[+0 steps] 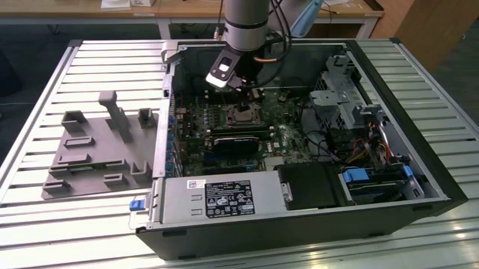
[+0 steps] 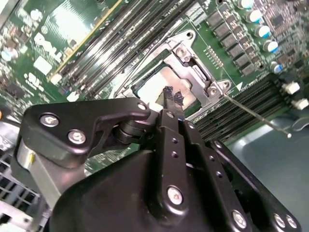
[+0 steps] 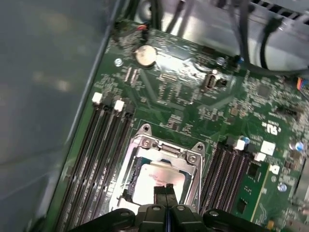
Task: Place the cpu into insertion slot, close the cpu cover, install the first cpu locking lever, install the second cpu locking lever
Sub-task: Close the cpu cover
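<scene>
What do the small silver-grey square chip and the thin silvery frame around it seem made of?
Silver-grey square chip: probably metal-faced, dull finish, diffuse glare. Thin silvery frame: likely stamped sheet metal, brighter glints along its edges.

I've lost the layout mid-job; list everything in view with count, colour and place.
computer case: one, black, open, on the slatted table.
fixture block: one, grey, on the table, exterior view's left of the case.
power supply: one, silver, case's edge nearest the exterior camera.
circuit board: one, green, inside the case.
memory slots: several, black, either side of the cpu.
coin battery: one, silver, on the board.
cpu: one, silver-grey, inside the cover's window.
cpu cover: one, silvery frame, around the cpu.
lever: one, thin metal rod, sticking out from the cover's corner.
gripper: one, black, shut, tips over the cpu.
</scene>
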